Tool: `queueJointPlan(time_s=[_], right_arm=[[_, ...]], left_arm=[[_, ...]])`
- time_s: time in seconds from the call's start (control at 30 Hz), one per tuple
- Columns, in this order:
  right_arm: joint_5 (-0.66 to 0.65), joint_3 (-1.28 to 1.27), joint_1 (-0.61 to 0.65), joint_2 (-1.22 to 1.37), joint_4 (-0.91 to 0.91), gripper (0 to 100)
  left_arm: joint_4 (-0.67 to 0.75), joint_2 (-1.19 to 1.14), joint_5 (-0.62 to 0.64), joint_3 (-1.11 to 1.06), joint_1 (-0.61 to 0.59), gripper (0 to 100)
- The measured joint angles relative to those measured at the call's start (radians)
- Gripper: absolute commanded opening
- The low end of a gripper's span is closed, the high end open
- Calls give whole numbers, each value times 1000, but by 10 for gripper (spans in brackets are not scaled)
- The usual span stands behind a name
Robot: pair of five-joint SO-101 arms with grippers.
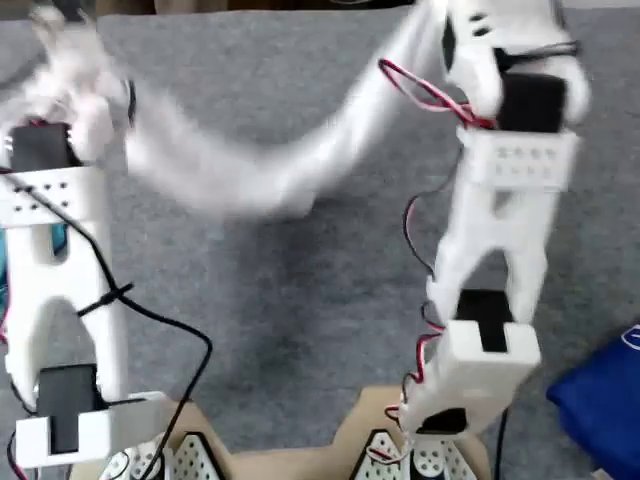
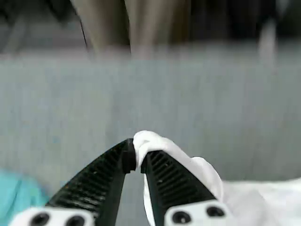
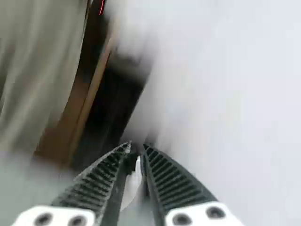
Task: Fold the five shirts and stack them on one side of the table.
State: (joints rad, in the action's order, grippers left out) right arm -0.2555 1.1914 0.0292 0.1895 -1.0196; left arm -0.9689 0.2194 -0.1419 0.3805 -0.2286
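A white shirt (image 1: 250, 165) hangs blurred in the air above the grey table (image 1: 300, 300), stretched between the two arms. My left gripper (image 2: 138, 162) is shut on one corner of the white shirt (image 2: 188, 169), at the far left in the high view (image 1: 75, 70). My right gripper (image 3: 135, 160) is shut on another bit of the white shirt (image 3: 225, 80), at the far right, high over the table (image 1: 450, 30). A folded blue shirt (image 1: 600, 395) lies at the table's right edge.
A turquoise cloth (image 2: 16, 195) lies at the left edge, beside the left arm (image 1: 60, 250). Red and black cables (image 1: 425, 100) run along the right arm. The table's far edge meets a wooden piece and pale curtain (image 2: 127, 23).
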Motion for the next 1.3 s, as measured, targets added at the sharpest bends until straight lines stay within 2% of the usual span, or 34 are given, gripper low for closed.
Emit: queueJointPlan(time_s=[0.07,0.17,0.23,0.3,0.43,0.57,0.73,0.97,1.07,1.2,1.3], right_arm=[[21,210,-6,-106,-107,5],[38,417,-8,-353,-485,5],[40,370,-6,-509,-674,5],[41,193,-6,-594,-713,5],[41,-244,-25,-632,-601,5],[41,-548,-44,-641,-454,5],[41,-787,-49,-641,-275,5],[23,-1111,-98,-517,35,5],[23,-1155,-135,-384,141,5],[23,-1117,-152,-193,135,5],[21,-1008,-150,-38,84,5]], left_arm=[[-77,58,69,265,-84,18],[-431,193,84,669,-184,19],[-644,279,83,795,-206,19],[-726,336,83,756,-218,19],[-661,322,80,327,-195,19],[-555,313,80,-6,-196,19],[-393,315,74,-262,-195,19],[-81,278,-69,-559,-195,19],[17,203,-144,-649,-195,19],[46,54,-227,-660,-192,19],[46,-103,-285,-624,-147,19]])
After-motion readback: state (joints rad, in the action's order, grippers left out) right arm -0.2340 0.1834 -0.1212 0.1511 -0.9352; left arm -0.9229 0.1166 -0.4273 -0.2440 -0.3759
